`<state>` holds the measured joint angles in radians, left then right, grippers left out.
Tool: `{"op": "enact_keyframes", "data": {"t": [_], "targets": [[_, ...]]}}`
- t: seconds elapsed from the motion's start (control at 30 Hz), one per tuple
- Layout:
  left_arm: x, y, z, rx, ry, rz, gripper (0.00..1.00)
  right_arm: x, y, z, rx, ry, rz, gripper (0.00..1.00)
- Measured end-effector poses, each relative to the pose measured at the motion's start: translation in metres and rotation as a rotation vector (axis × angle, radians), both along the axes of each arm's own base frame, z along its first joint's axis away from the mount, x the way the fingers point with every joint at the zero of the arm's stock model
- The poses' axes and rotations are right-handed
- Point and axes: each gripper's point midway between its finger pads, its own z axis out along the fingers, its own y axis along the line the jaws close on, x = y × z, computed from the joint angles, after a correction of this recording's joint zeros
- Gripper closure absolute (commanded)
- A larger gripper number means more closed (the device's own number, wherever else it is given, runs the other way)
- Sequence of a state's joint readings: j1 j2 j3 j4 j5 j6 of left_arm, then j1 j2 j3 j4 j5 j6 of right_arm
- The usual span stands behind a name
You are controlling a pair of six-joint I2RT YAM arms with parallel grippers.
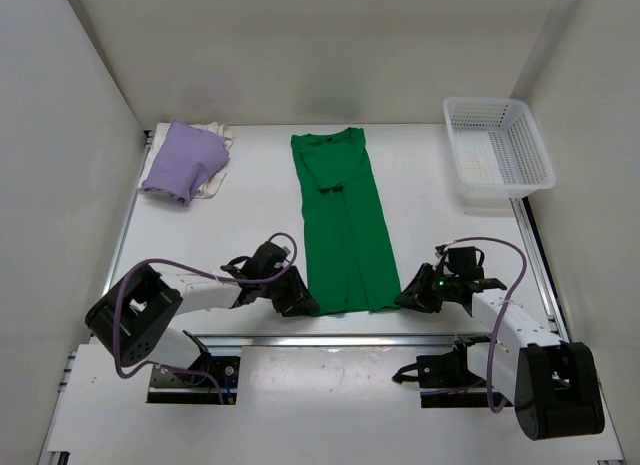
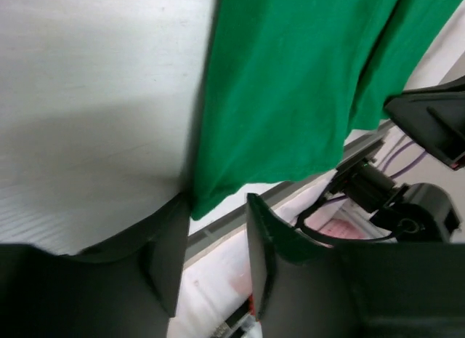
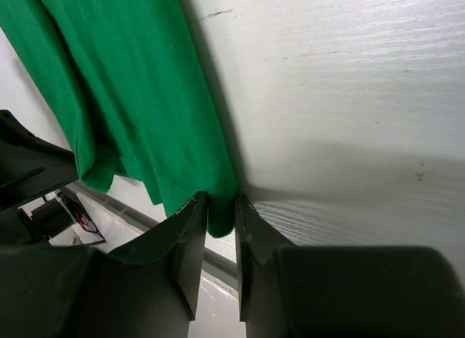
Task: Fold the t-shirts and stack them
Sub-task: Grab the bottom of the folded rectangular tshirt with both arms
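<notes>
Green t-shirt (image 1: 345, 215) hem: right pincer (image 3: 219, 213) clenched on one corner, left pincer (image 2: 216, 223) gaped around other; uneven bite could slip.

Setting: robotics lab test cell. Evidence: white table (image 1: 250, 235) boxed in by bare white panels (image 1: 60, 115); left arm (image 1: 200, 290) and right arm (image 1: 505, 325) bolted to a metal rail (image 1: 340, 340) at its near edge; purple cables (image 1: 119, 330) looping off both.
</notes>
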<state>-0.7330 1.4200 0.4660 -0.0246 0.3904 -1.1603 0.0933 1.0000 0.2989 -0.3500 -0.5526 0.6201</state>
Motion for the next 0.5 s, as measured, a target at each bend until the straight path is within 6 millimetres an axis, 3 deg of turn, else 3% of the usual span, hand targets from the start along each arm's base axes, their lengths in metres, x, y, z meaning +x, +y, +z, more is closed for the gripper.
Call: {"op": "enact_keyframes", "data": {"t": [0.1, 0.17, 0.3, 0.5], "targets": [[0.0, 0.001, -0.006, 0.017, 0.011, 0.005, 0.84, -0.001, 0.001, 0.001, 0.005, -0.002, 0.006, 1.0], [-0.002, 0.003, -0.009, 0.032, 0.014, 0.003, 0.93, -0.002, 0.001, 0.0, 0.004, 0.002, 0.011, 1.0], [-0.007, 0.008, -0.008, 0.05, 0.017, -0.012, 0.98, -0.013, 0.01, 0.001, -0.001, 0.009, 0.061, 1.0], [-0.038, 0.035, 0.0, 0.085, 0.045, -0.032, 0.97, -0.057, 0.028, 0.013, -0.04, 0.03, 0.221, 1.0]]}}
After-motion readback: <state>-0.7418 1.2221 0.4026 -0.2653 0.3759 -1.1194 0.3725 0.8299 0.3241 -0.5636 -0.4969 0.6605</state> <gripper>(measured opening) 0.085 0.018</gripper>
